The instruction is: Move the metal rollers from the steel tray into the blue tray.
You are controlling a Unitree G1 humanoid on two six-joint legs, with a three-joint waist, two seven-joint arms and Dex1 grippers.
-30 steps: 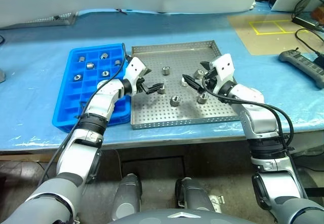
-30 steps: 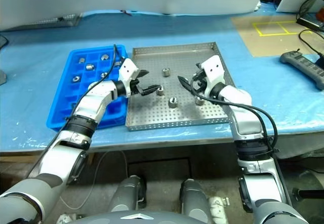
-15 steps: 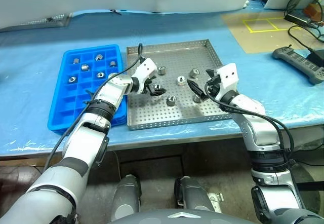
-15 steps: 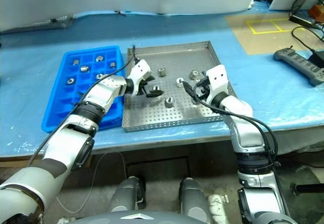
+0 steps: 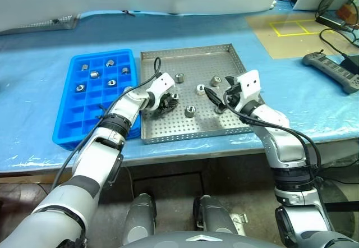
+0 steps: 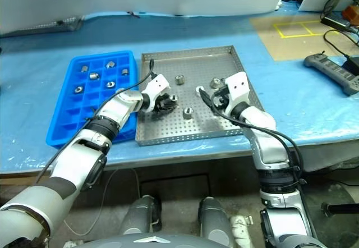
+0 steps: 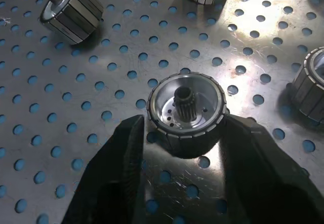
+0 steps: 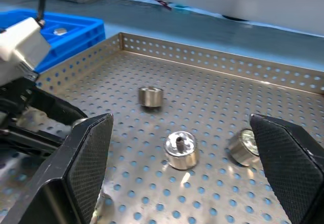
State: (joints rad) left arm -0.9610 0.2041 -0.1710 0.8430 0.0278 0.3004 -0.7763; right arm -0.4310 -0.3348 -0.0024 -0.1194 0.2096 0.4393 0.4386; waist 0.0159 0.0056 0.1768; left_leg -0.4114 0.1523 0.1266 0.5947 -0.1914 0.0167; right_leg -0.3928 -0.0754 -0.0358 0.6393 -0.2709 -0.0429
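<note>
The steel tray (image 5: 185, 129) lies mid-table, with the blue tray (image 5: 63, 125) against its left side. Several metal rollers (image 5: 190, 111) are scattered on the perforated floor, and several more (image 5: 94, 74) sit in the blue tray's far compartments. My left gripper (image 7: 186, 126) is low over the steel tray's left part, closing on a roller (image 7: 186, 110) that stands on the floor with its toothed hub up. Both black fingers (image 7: 114, 178) flank its ribbed sides. My right gripper (image 8: 179, 120) hovers open over the tray's right part, with a roller (image 8: 180, 149) ahead of it.
A grey hand-held controller (image 5: 331, 68) with its cable lies at the far right. A brown mat with a yellow taped square (image 5: 294, 28) is behind it. The steel tray's low rim (image 8: 217, 62) rings the work area. The table's front edge runs just below both trays.
My left gripper has sunk onto the tray floor and is closing on a roller. The right gripper stays open in about the same place. The camera has shifted.
</note>
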